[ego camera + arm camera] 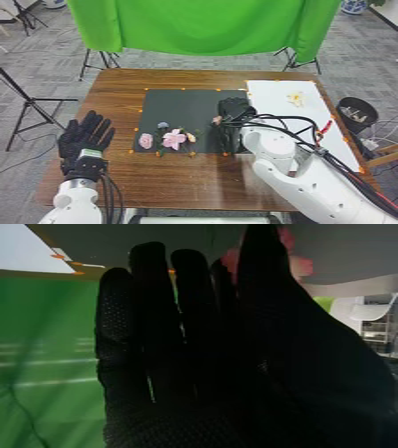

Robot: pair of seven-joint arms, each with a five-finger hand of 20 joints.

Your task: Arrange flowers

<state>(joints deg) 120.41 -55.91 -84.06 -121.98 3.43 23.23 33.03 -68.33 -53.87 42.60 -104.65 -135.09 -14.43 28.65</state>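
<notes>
Our right hand (234,107) is at the dark mat's (178,106) right part, fingers straight, a pink flower (217,120) beside its thumb; whether pinched, we cannot tell. Our left hand (82,137) is open, over the worktop (195,187), left of the mat. We note pink blooms (173,140) and a blue bloom (163,125) on the mat's near left part.

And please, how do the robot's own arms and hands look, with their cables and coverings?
The left hand and right hand wear black gloves. The left arm is white, with a pale label at the wrist. The right arm is white and rounded, with black cables looping along it.
</notes>
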